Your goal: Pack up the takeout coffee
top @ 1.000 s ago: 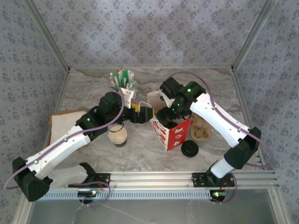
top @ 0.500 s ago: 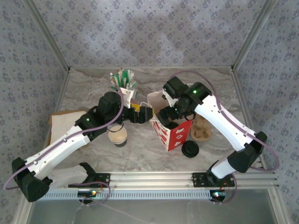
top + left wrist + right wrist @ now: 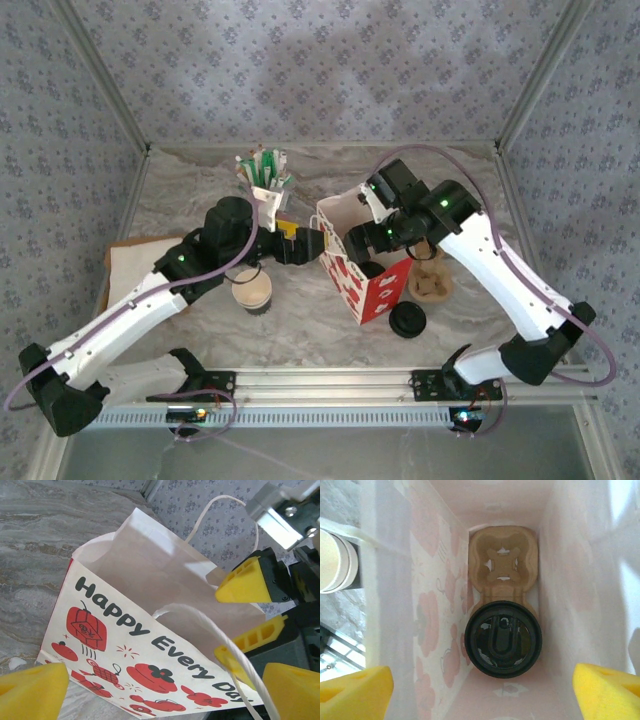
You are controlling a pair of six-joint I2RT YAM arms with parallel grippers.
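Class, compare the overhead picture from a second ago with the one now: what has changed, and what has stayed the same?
The right arm swung up and back to the right, raising the right pincer higher over the bag. It stayed open and took hold of nothing. The left pincer, also open, barely moved. The cup and lid stayed put.

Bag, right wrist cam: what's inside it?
On the bag floor: a brown cup carrier, far slot empty, a black round top over the near slot. Whether a cup sits under it is hidden.
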